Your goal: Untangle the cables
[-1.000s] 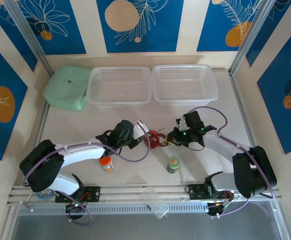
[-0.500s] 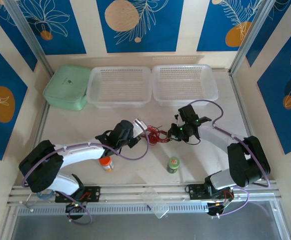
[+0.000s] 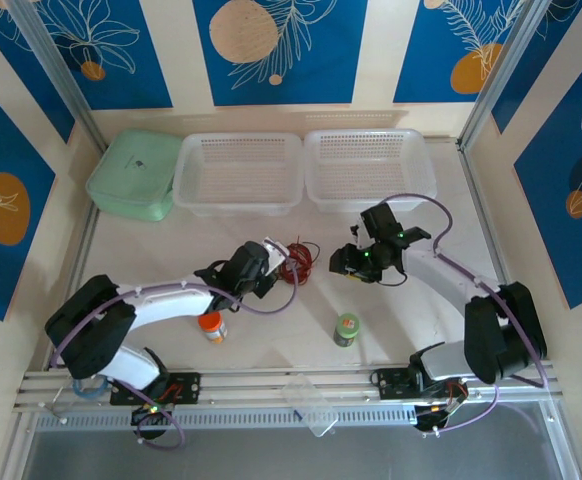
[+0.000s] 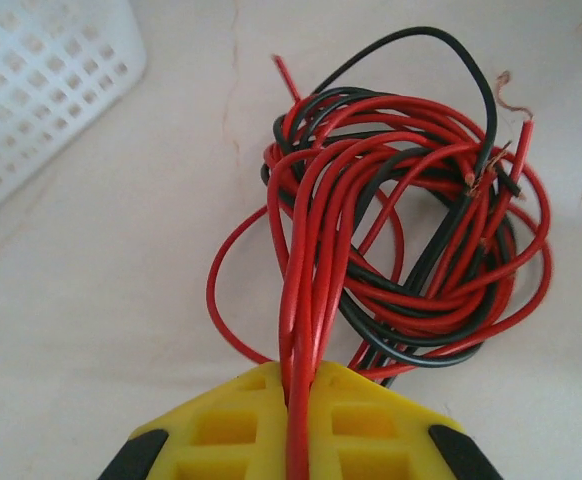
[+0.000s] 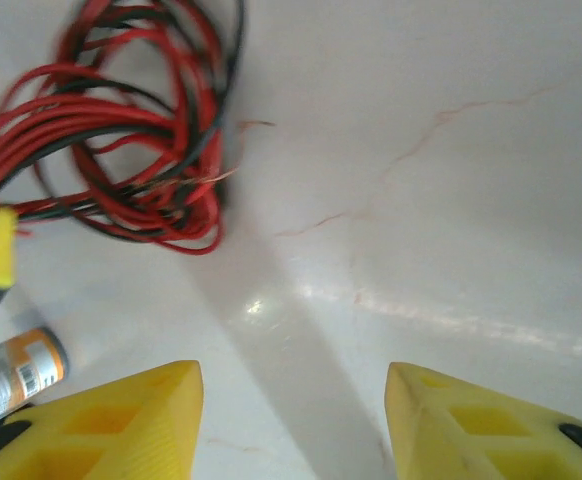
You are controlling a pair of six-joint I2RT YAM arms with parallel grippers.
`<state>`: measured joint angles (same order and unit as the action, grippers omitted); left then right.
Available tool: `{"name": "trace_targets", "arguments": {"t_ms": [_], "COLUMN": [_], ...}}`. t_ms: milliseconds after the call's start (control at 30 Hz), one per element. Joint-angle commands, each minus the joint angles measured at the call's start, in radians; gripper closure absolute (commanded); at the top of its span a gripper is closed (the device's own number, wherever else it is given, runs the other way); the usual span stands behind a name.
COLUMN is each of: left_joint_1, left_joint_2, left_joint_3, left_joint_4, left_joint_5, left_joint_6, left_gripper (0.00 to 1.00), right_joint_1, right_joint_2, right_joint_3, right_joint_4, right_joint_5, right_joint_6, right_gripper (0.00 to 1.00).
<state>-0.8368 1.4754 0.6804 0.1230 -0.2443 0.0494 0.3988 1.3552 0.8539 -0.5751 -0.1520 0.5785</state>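
The cables (image 3: 296, 260) lie as one loose red and black knot on the table, just in front of the left white basket (image 3: 238, 172), off its right front corner. The left gripper (image 3: 274, 256) reaches in on the near side of the basket, below that same corner, and is clamped on a few red strands at the knot's edge. In its wrist view those strands run straight in between the yellow fingers (image 4: 371, 410). I take this as an anchor: one side is pinned so that loops can be drawn out against it instead of the whole bundle sliding along.

The right gripper (image 3: 345, 262) sits further right of the basket's corner, beyond the knot. Its jaws are spread with only bare table between them, and it touches no wire. It looks ready to pick a strand. The frayed bare ends sticking out of the coil seem the sensible place to bite, since a free end can be pulled through, whereas a closed loop would only tighten.
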Motion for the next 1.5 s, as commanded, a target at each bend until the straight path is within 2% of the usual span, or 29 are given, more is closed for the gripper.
{"name": "trace_targets", "arguments": {"t_ms": [0,133,367,700,967,1233,1467], "left_joint_1": [0.008,0.008,0.007,0.006,0.005,-0.014,-0.018], "left_joint_2": [0.012,0.023,0.048,0.079,0.033,-0.031,-0.044], "left_joint_3": [0.06,0.105,0.164,0.143,0.11,-0.005,-0.057], "left_joint_4": [-0.036,-0.092,-0.157,-0.095,-0.049,0.07,0.152], "left_joint_5": [0.023,0.032,0.103,0.168,0.117,-0.026,-0.036], "left_joint_6": [-0.085,-0.153,-0.304,-0.417,-0.49,-0.632,-0.71], "left_gripper": [1.0,1.0,1.0,1.0,1.0,1.0,1.0], "right_joint_1": [0.063,0.078,0.099,0.165,0.209,0.235,0.247], "right_joint_2": [-0.041,0.004,0.138,0.314,0.343,0.271,0.25], "right_joint_3": [0.057,0.066,0.094,0.173,0.173,0.133,0.094], "right_joint_4": [-0.072,-0.085,0.037,0.103,0.078,0.05,0.182], "right_joint_5": [0.033,0.044,0.011,0.104,0.151,0.193,0.196], "right_joint_6": [-0.061,-0.061,0.063,0.176,0.279,0.518,0.722], "right_gripper": [0.46,0.46,0.46,0.46,0.46,0.45,0.44]}}
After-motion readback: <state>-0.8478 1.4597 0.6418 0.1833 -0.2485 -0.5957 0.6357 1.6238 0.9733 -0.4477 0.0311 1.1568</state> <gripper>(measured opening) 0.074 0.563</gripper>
